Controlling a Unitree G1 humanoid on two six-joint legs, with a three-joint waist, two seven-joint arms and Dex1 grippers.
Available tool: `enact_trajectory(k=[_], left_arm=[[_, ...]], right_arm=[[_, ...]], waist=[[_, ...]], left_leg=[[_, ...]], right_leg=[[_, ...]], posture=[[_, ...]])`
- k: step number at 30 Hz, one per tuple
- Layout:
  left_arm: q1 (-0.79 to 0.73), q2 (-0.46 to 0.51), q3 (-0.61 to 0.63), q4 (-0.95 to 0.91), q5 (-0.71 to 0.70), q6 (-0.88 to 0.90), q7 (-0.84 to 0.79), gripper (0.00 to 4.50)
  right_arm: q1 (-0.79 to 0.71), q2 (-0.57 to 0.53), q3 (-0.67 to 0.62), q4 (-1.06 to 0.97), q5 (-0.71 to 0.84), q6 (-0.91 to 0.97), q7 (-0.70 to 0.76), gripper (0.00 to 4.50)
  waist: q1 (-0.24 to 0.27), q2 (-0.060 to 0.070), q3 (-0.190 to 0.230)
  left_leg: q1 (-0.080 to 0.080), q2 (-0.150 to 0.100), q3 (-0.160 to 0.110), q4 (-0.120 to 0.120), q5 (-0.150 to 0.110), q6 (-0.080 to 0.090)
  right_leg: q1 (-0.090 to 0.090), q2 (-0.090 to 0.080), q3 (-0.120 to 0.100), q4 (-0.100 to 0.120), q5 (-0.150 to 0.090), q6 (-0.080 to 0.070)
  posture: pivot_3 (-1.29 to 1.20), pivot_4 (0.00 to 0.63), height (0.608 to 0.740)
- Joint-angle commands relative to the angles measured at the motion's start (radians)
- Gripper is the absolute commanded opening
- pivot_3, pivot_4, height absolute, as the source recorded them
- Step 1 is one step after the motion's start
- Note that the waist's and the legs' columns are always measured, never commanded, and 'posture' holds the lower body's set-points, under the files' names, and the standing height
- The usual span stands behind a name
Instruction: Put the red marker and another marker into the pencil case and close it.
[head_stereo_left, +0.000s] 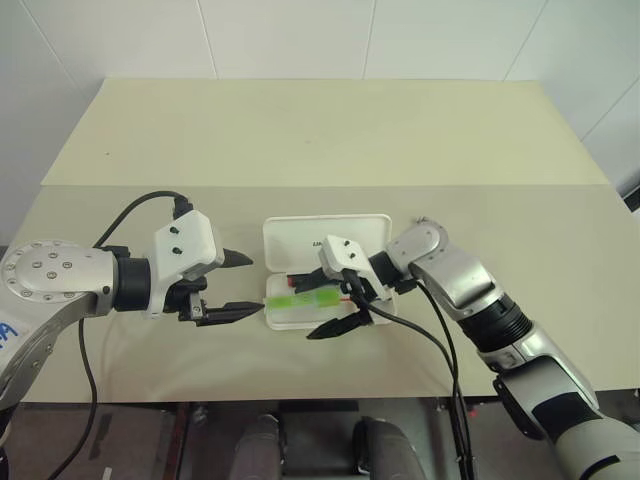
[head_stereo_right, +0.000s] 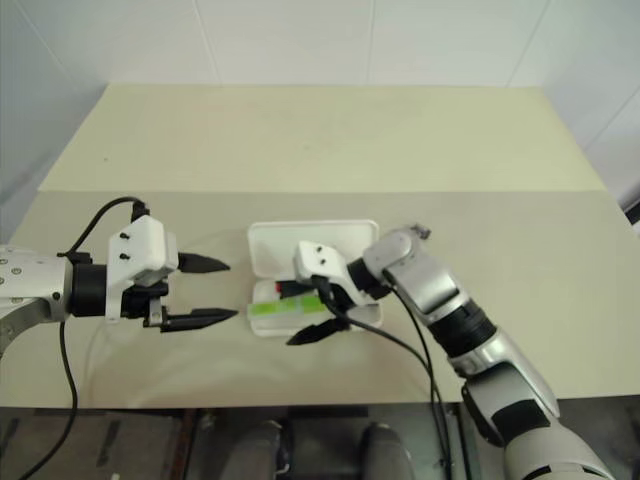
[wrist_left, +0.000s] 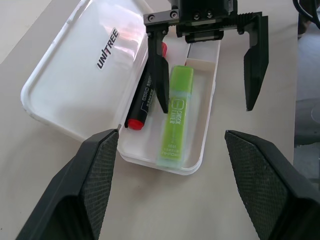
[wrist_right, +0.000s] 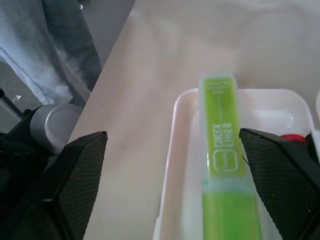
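A pale beige table (head_stereo_left: 320, 140) stands against white walls, and on it lies the flat white rectangular plastic pencil case (wrist_left: 65, 95), its hinged lid thrown open. In the tray, side by side, rest the slim black-barrelled red marker (wrist_left: 142, 102) and the neon-green translucent highlighter (wrist_left: 175, 117). The right gripper (head_stereo_left: 335, 305) hangs over the tray, fingers spread wide with the highlighter between them, one finger dipping between the two markers. The left gripper (head_stereo_left: 230, 288) hovers just beside the case's end, fingers apart too, empty.
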Motion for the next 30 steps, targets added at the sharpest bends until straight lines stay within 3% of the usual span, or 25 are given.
enact_trajectory(k=[1, 21, 24, 27, 30], left_arm=[[0.002, 0.014, 0.032, -0.018, -0.003, -0.004, 0.002, 3.64], [0.0, 0.019, 0.019, -0.006, 0.01, -0.014, -0.006, 3.64], [-0.009, 0.015, 0.021, -0.004, 0.009, -0.017, -0.007, 3.64], [-0.007, 0.005, 0.048, -0.018, -0.015, -0.02, -0.012, 3.64], [-0.012, -0.003, 0.059, -0.029, -0.03, -0.021, -0.009, 3.64]], right_arm=[[0.008, -0.016, 0.002, -0.054, 0.011, 0.016, 0.017, 4.46], [0.024, -0.108, -0.044, -0.07, 0.022, 0.013, 0.038, 4.46], [-0.007, -0.108, -0.143, -0.036, 0.071, -0.001, 0.018, 4.46], [-0.04, -0.166, -0.36, -0.075, 0.281, 0.076, 0.086, 4.46], [-0.026, -0.263, -0.409, -0.039, 0.238, 0.03, 0.063, 4.46]], waist=[[-0.001, 0.0, 0.0], [0.0, 0.0, 0.0], [0.0, 0.0, 0.0], [0.002, 0.0, 0.0], [0.009, 0.0, 0.0]], left_leg=[[0.0, 0.0, 0.0, 0.0, 0.0, 0.0], [0.0, 0.0, 0.0, 0.0, 0.0, 0.0], [0.0, 0.0, 0.0, 0.0, 0.0, 0.0], [0.0, 0.0, 0.0, 0.0, 0.0, 0.0], [-0.001, 0.0, -0.001, 0.0, 0.0, 0.001]], right_leg=[[0.0, 0.0, 0.0, 0.0, 0.0, 0.0], [0.0, 0.0, 0.0, 0.0, 0.0, 0.0], [0.0, 0.0, 0.0, -0.001, 0.0, 0.0], [0.0, 0.0, 0.0, -0.001, 0.0, 0.0], [0.001, 0.0, -0.001, -0.001, 0.0, 0.0]], posture=[[0.0, 0.15, 0.74], [0.0, 0.15, 0.74], [0.0, 0.15, 0.74], [0.0, 0.15, 0.74], [0.0, 0.15, 0.74]])
